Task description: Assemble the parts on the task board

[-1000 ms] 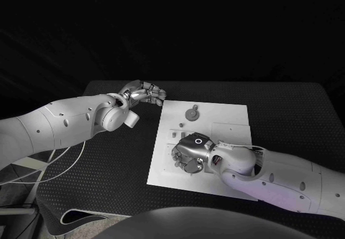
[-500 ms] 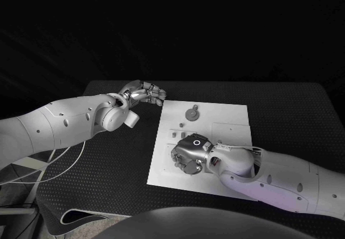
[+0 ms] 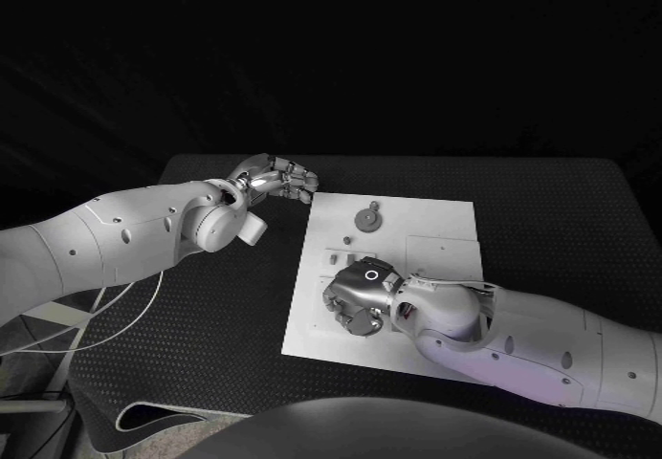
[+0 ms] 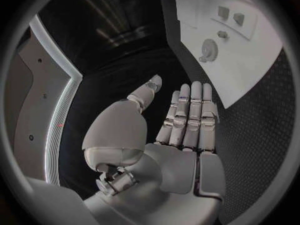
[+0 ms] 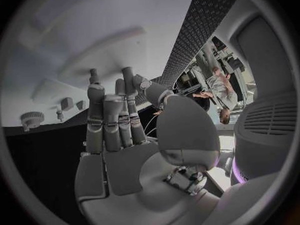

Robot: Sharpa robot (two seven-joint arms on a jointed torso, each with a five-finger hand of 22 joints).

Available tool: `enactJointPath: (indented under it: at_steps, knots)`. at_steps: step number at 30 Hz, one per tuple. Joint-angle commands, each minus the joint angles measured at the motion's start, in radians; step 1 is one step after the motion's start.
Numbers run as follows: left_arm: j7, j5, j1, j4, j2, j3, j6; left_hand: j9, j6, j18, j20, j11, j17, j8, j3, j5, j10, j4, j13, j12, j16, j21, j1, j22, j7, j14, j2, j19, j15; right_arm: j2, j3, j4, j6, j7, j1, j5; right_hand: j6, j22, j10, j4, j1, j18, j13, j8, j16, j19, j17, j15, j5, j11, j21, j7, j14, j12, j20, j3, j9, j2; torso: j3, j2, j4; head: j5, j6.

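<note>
The white task board lies mid-table. A round grey part sits near its far edge, and small parts lie further in. My right hand is low over the board's near-left area, fingers curled toward its surface, and most likely I have something in them. In the right wrist view the fingers point at the board, with the round part and small parts off to one side. My left hand is off the board's far-left corner, holding nothing. In the left wrist view its fingers are straight.
The board rests on a black textured mat that covers the table. White cables hang below my left arm at the table's left edge. My right forearm crosses the board's near-right corner.
My right hand has slid slightly to the left over the board's near part. The left hand has stayed where it was.
</note>
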Motion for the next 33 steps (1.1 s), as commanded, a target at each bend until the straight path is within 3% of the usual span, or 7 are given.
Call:
enactJointPath:
  at_steps: [1,9,16,23,27,33]
  knots:
    - [0.009,0.006,0.002,0.002,0.002,0.001,0.013,-0.001,-0.002,0.011,0.003,0.004,0.001,0.006,-0.006,-0.002,-0.005,-0.002,-0.001,0.002,-0.006,0.004,0.008,-0.001,0.006,0.009,0.000,0.002,0.000,0.007,-0.008,-0.005,0.045,-0.001,-0.007,-0.010,0.007,0.019,0.022,-0.013,0.000,0.064,0.035,0.007,0.006,0.012,0.001,-0.011,0.003,-0.017,0.007,-0.002,-0.003,0.004,-0.012,0.075,0.003,0.010,0.0003,0.000,0.0007,-0.002,0.000]
    - [0.008,0.006,0.003,0.001,0.000,0.001,0.013,-0.001,-0.002,0.011,0.003,0.004,0.002,0.006,-0.006,-0.002,-0.005,-0.002,-0.002,0.002,-0.007,0.004,0.008,-0.002,0.006,0.009,0.000,0.002,0.000,0.003,-0.009,-0.011,0.037,-0.001,-0.007,0.005,-0.003,0.019,0.011,-0.016,-0.017,0.064,0.036,0.002,0.005,0.008,0.001,-0.007,0.003,-0.012,0.006,0.003,-0.005,-0.003,-0.010,0.071,0.003,0.002,-0.0002,0.000,-0.0008,-0.004,0.000]
    - [0.007,0.006,0.003,0.001,0.000,0.001,0.014,-0.001,-0.002,0.011,0.003,0.005,0.003,0.006,-0.007,-0.002,-0.005,-0.002,-0.002,0.002,-0.007,0.004,0.008,-0.002,0.006,0.009,0.000,0.002,0.000,-0.001,-0.010,-0.012,0.045,0.006,-0.007,0.023,-0.016,0.018,-0.004,-0.023,-0.043,0.064,0.037,-0.006,0.004,0.004,0.001,-0.002,0.002,-0.007,0.006,0.009,-0.008,-0.012,-0.008,0.055,0.004,-0.041,0.0008,0.000,-0.0002,-0.004,0.000]
    - [0.007,0.006,0.003,0.001,0.000,0.001,0.015,-0.001,-0.002,0.011,0.003,0.005,0.003,0.006,-0.007,-0.002,-0.005,-0.002,-0.002,0.002,-0.008,0.004,0.008,-0.002,0.006,0.009,0.000,0.002,0.000,-0.007,-0.009,-0.007,0.031,0.017,-0.007,0.039,-0.045,0.018,-0.032,-0.003,-0.078,0.064,0.032,-0.023,0.005,0.002,0.001,0.010,0.002,0.006,0.006,0.020,-0.012,-0.030,-0.006,0.040,-0.002,-0.097,0.0013,0.000,-0.0005,-0.005,0.000]
    - [0.006,0.006,0.003,0.000,-0.001,0.001,0.014,-0.001,-0.003,0.011,0.003,0.005,0.004,0.006,-0.007,-0.002,-0.005,-0.002,-0.002,0.002,-0.008,0.004,0.008,-0.003,0.006,0.009,-0.001,0.002,0.000,-0.010,-0.009,-0.008,0.020,0.018,-0.007,0.045,-0.054,0.017,-0.041,0.005,-0.086,0.064,0.030,-0.029,0.005,0.001,0.001,0.014,0.002,0.009,0.005,0.024,-0.014,-0.036,-0.006,0.036,-0.005,-0.113,0.0008,0.000,-0.0004,-0.007,0.000]
    - [0.006,0.006,0.003,0.001,-0.001,0.001,0.015,-0.002,-0.003,0.011,0.003,0.005,0.004,0.006,-0.007,-0.002,-0.005,-0.002,-0.002,0.002,-0.009,0.004,0.008,-0.003,0.006,0.009,-0.001,0.002,0.000,-0.011,-0.009,-0.010,-0.015,0.024,-0.007,0.062,-0.110,0.017,-0.083,0.013,-0.091,0.064,0.021,-0.061,0.002,-0.010,0.001,0.029,0.002,0.025,0.001,0.049,-0.029,-0.061,-0.004,0.029,-0.023,-0.137,0.0004,0.000,-0.0009,-0.007,0.000]
